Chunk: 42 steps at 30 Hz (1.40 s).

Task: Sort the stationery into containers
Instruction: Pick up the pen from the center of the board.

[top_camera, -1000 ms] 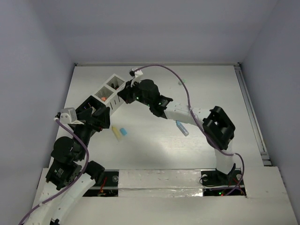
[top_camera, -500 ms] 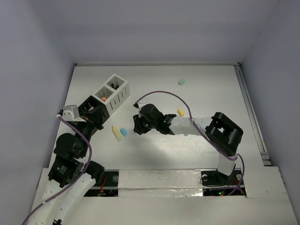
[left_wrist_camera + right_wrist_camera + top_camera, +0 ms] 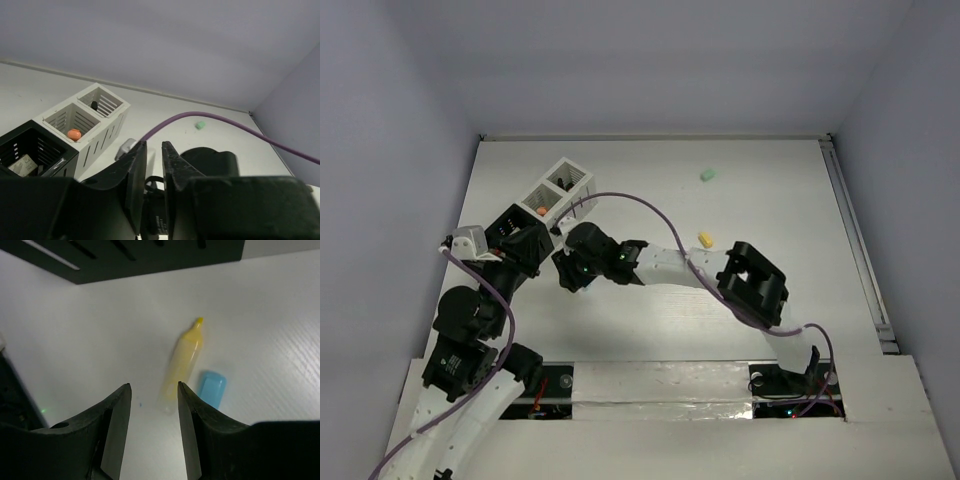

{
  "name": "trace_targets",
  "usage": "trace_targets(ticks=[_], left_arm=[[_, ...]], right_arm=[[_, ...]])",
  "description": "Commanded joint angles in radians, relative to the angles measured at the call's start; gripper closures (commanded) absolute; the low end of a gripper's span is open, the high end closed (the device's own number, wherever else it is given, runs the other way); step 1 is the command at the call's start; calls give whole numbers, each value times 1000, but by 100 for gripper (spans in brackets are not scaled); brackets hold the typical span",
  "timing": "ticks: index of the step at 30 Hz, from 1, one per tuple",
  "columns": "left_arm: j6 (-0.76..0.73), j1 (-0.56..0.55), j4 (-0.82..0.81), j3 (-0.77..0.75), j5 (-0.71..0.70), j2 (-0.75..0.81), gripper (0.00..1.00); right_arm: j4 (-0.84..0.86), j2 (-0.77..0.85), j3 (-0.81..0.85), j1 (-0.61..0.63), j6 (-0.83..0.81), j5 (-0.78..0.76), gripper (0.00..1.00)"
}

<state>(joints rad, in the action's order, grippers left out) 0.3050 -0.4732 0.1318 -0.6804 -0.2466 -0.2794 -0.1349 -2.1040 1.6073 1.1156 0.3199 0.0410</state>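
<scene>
A yellow marker and a blue block lie side by side on the table. My right gripper hangs open just above them, the marker's near end by its right finger, nothing held. In the top view this gripper covers both pieces. The white container holds an orange piece and a black piece. The black container stands beside it. My left gripper is shut and empty, near the black container. A yellow piece and a green piece lie farther right.
The right arm stretches across the table's middle, its purple cable arching over the white container. The black container's wall lies just beyond the marker. Walls enclose the table on three sides.
My right arm has swung from the white container down and left to the yellow marker and blue block, and its jaws have opened. The left arm has barely shifted.
</scene>
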Motion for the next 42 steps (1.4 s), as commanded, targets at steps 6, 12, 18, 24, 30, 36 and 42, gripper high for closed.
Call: trace_targets(ticks=[6,12,18,24,30,36,42], left_arm=[[-1,7,-49,1,30,31,81],[-3,7,-49,1,41,35,80],[0,7,-50,2,46,43,79],[2,16,-50,2,46,43,82],[3,16,-50,1,46,36,84],[19,16,-46,2,55,16,84],[62,16,-47,8,70,-6,88]], right_arm=[[-219,-181,299,-5,-68,-85,52],[-288,-277,421,-5,-76,-99,53],[-316,-312,448,4,-71,-98,54],[-353,-343,470,13,-76,-121,59],[-379,-347,476,23,-73,-177,75],[-277,-239,341,23,-44,-244,93],[-40,-65,165,1,7,-129,96]])
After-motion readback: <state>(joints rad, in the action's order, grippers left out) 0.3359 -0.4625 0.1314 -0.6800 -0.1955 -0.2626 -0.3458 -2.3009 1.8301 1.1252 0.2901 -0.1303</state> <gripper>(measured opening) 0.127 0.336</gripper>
